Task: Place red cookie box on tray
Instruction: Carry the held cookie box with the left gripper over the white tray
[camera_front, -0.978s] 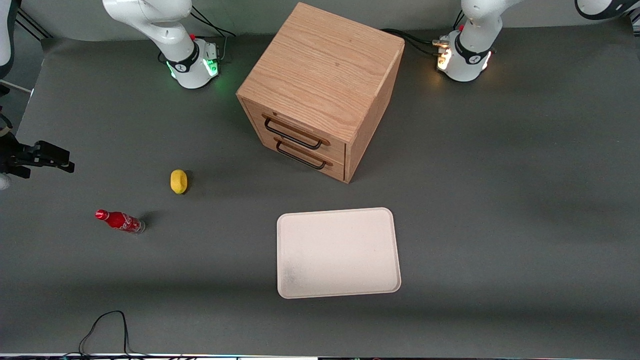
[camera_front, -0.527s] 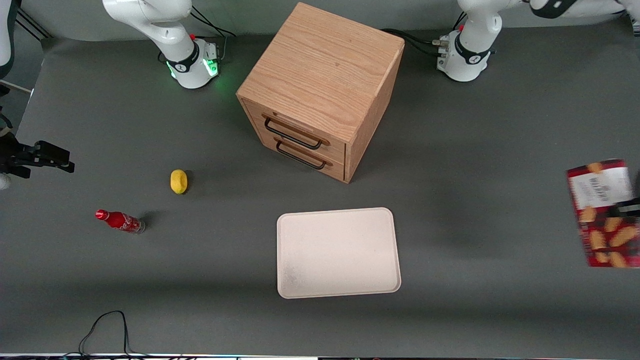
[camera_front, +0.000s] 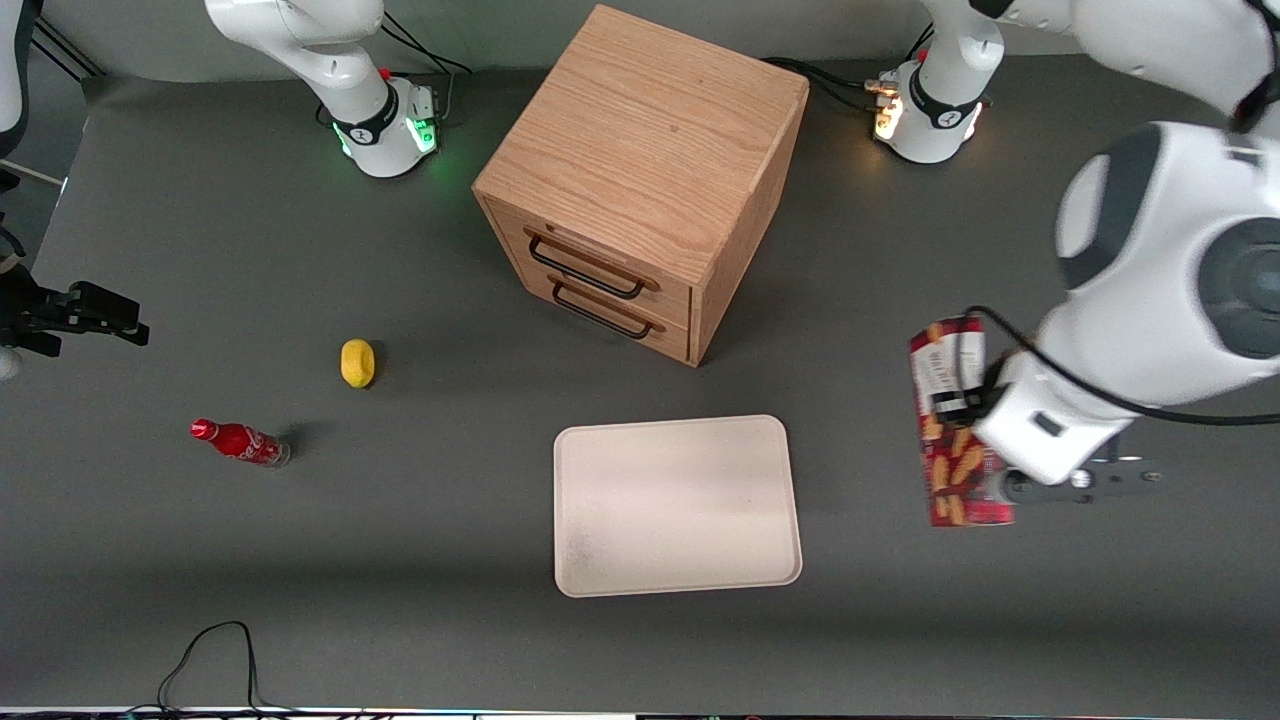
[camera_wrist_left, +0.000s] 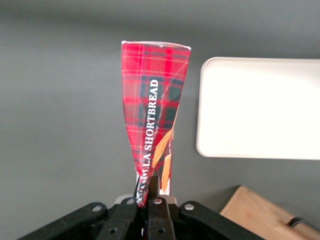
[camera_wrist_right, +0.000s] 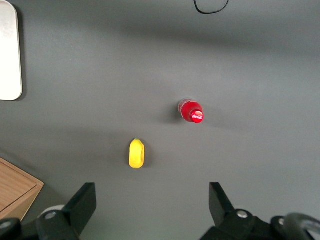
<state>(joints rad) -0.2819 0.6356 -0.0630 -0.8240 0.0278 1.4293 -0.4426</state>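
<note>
The left arm is reached out over the table (camera_front: 300, 600) toward the working arm's end, wrist turned down. The gripper (camera_wrist_left: 148, 200) is carried above the table beside the tray (camera_front: 676, 505), jaws pinching the box (camera_front: 950, 420) by one end. Half a second earlier the box was farther from the tray.

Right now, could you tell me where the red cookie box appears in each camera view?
Front view: red cookie box held by the gripper, beside the tray, toward the working arm's end.
Left wrist view: box in the shut gripper.
Right wrist view: not visible.
Shared landmark: tray.
</note>
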